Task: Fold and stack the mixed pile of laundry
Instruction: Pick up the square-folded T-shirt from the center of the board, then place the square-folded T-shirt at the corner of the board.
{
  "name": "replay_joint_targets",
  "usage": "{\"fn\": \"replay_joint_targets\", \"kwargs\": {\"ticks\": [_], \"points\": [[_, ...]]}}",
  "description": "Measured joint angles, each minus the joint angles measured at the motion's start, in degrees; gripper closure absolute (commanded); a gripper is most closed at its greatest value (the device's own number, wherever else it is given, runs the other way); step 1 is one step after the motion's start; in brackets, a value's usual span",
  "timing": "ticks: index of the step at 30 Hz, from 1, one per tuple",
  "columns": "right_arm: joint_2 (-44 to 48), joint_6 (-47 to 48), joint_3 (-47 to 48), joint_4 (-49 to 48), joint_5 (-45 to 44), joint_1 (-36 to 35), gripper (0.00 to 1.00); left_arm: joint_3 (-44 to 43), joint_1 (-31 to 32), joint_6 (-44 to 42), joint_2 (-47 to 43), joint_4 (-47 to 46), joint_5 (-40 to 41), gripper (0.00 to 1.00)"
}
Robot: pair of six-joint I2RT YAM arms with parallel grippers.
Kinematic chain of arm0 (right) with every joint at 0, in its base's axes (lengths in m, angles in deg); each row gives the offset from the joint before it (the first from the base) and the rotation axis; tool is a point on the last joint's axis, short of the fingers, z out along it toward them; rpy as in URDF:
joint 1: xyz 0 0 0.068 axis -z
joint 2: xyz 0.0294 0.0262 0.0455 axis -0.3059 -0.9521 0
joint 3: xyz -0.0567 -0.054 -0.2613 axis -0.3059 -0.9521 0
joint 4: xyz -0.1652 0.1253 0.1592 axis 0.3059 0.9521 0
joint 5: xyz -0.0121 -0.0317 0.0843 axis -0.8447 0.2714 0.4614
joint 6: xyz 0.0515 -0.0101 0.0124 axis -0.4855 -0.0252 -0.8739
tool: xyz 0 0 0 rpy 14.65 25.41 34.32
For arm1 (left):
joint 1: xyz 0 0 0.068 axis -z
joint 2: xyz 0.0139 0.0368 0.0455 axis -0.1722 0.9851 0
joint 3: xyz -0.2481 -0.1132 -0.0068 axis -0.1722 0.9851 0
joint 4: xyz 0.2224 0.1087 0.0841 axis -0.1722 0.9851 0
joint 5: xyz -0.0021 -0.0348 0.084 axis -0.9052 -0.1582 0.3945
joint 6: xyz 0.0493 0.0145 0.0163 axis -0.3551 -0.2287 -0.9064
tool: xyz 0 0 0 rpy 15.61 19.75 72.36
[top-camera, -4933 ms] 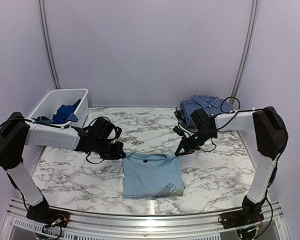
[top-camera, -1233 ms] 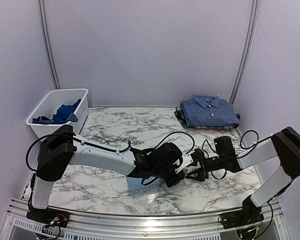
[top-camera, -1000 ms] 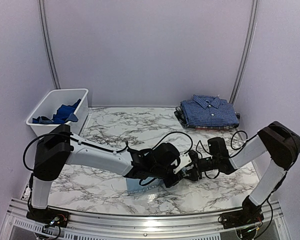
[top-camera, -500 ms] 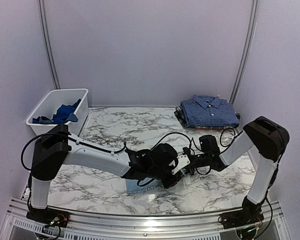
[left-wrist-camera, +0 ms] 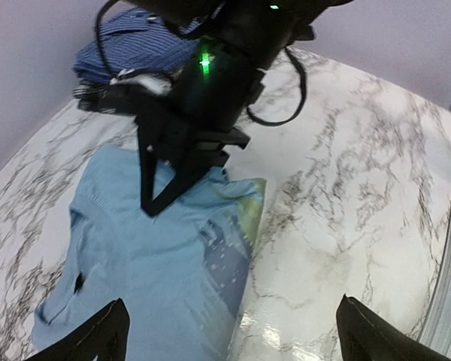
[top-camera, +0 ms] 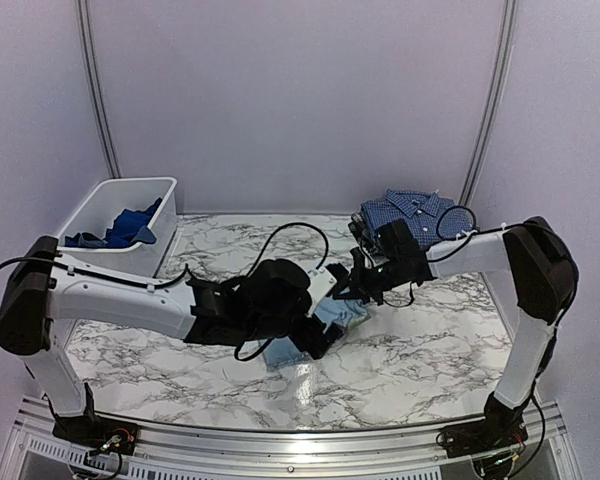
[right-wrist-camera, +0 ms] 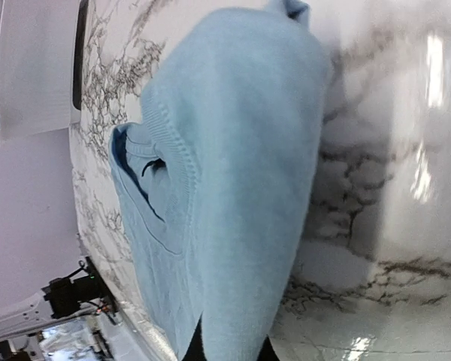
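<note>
The light blue T-shirt (top-camera: pixel 338 313) lies folded at the table's middle, and its right edge is lifted. My right gripper (top-camera: pixel 353 292) is shut on that edge; in the right wrist view the T-shirt (right-wrist-camera: pixel 233 188) drapes over the fingers and hides most of them. My left gripper (left-wrist-camera: pixel 234 338) hovers open over the shirt's near part (left-wrist-camera: pixel 143 256), holding nothing. The navy check shirt (top-camera: pixel 420 214) lies folded on the plaid piece (top-camera: pixel 361 233) at the back right. A royal blue garment (top-camera: pixel 125 228) sits in the bin.
The white bin (top-camera: pixel 90 212) stands at the back left edge of the marble table (top-camera: pixel 450 345). The right arm's black wrist and cables (left-wrist-camera: pixel 210 83) hang just beyond my left fingers. A metal rail (top-camera: pixel 300 440) runs along the near edge.
My left gripper has opened, let go of the T-shirt and drawn back left. The right gripper has shut on the shirt's edge and moved toward the back, lifting it.
</note>
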Motion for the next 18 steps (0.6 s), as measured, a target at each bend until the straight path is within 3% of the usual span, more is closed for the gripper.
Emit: {"fn": "replay_joint_targets", "kwargs": {"ticks": [9,18], "points": [[-6.95,23.34,27.47,23.61,-16.04,0.66,1.00,5.01,-6.27,10.95,-5.95,1.84,7.93,0.01],[-19.67,34.88,53.64,37.35,-26.91,5.27,1.00,5.18,-6.05,14.32,-5.16,4.57,9.03,0.01]]}}
